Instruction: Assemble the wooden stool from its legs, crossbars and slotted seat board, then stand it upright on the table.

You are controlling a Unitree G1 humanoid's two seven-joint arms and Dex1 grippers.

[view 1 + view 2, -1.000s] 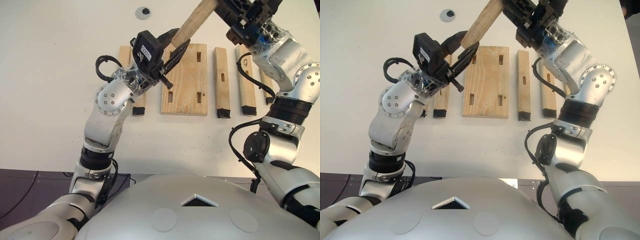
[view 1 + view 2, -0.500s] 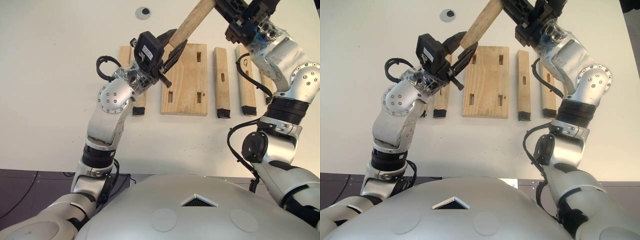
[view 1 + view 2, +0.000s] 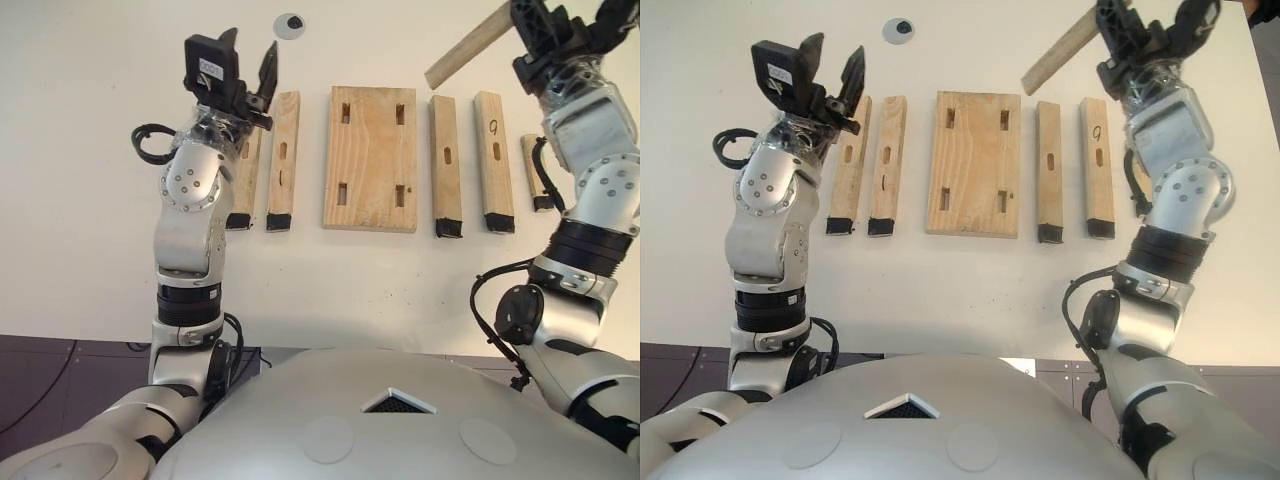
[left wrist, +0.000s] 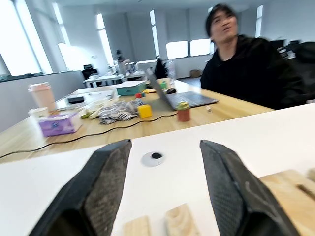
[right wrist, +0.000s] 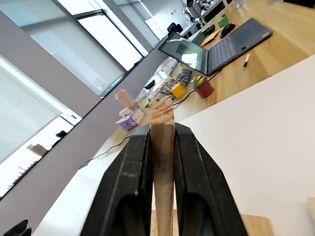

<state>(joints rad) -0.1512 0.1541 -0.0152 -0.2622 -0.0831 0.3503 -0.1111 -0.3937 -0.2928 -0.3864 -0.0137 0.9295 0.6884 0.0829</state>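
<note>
A white table (image 3: 90,230) has a long wooden desk (image 4: 147,125) beyond its far edge, carrying an open laptop (image 4: 189,100) and what may be a tissue box (image 4: 59,123) — tall, bright windows (image 4: 29,44) line one office wall.

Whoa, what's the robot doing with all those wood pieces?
It is building a wooden stool. Its right end effector is shut on one wooden piece, held up in the air. Its left end effector is open and empty, raised over the table. The slotted seat board and the legs lie flat on the table, nothing joined yet.
</note>
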